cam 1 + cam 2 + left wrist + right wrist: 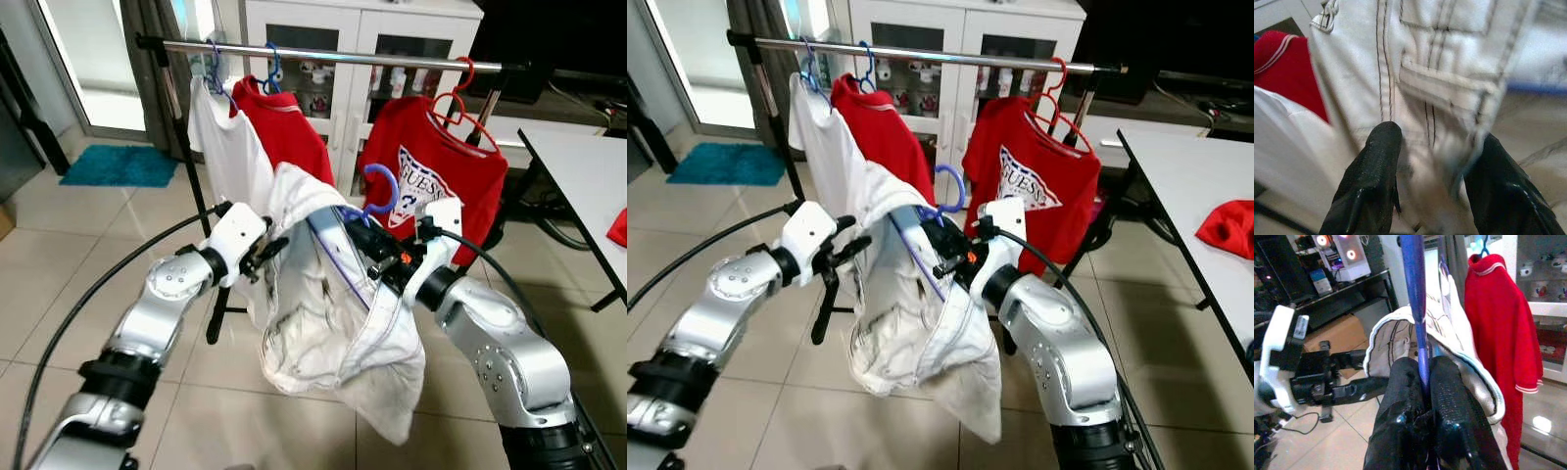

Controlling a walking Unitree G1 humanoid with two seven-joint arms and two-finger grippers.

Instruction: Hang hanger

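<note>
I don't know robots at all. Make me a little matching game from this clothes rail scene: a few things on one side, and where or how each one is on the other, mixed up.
Things:
1. blue hanger
2. white garment
3. red printed T-shirt
4. teal mat

Places or states:
A. lying on the floor by the doorway
B. hanging on the rail from a red hanger
C. clamped in the right end effector
D. draped between the two arms, below the rail

Pairs: 1-C, 2-D, 3-B, 4-A

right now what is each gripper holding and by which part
Right gripper pinches the blue hanger by its neck, at the base of the hook. Left gripper is open around the white garment.
</note>
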